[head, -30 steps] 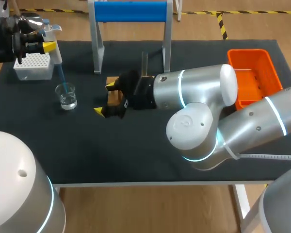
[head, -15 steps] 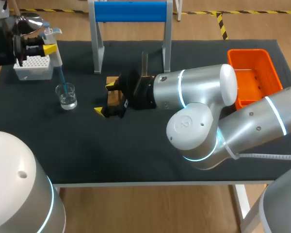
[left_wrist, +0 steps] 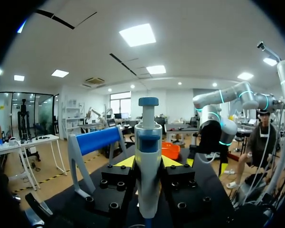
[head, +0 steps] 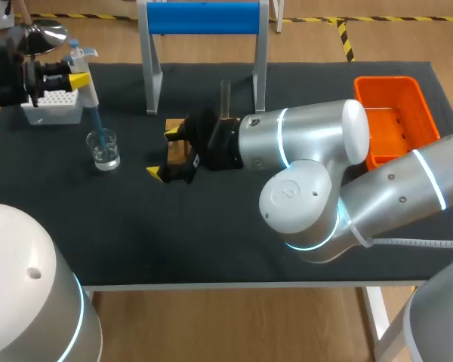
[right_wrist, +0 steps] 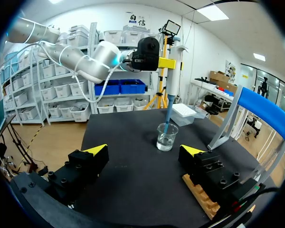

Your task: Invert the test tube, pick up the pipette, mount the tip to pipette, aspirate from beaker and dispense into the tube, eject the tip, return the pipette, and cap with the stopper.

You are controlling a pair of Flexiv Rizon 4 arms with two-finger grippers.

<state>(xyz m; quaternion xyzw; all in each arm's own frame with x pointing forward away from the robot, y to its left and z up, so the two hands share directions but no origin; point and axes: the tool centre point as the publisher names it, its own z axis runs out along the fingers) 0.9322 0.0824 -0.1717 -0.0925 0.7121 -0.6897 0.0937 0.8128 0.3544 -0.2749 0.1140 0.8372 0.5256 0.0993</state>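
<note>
My left gripper (head: 77,78) is shut on the white pipette (head: 85,72) and holds it upright at the table's back left. The pipette's blue tip (head: 97,125) dips into the glass beaker (head: 105,149), which holds clear liquid. In the left wrist view the pipette (left_wrist: 148,175) stands between the yellow fingertips (left_wrist: 126,162). My right gripper (head: 168,154) is open, well above the table beside the wooden block (head: 177,147). From the right wrist, the beaker (right_wrist: 166,137) lies ahead of that gripper (right_wrist: 145,151). A thin test tube (head: 225,97) stands upright behind the right wrist, its base hidden.
A white tip rack (head: 53,102) sits at the back left under the left gripper. The blue-barred pipette stand (head: 204,18) is at the back middle. An orange bin (head: 396,113) is at the right, partly behind my right arm.
The left wrist has shifted slightly to the right while the pipette's tip stays in the beaker. The right arm has not moved.
</note>
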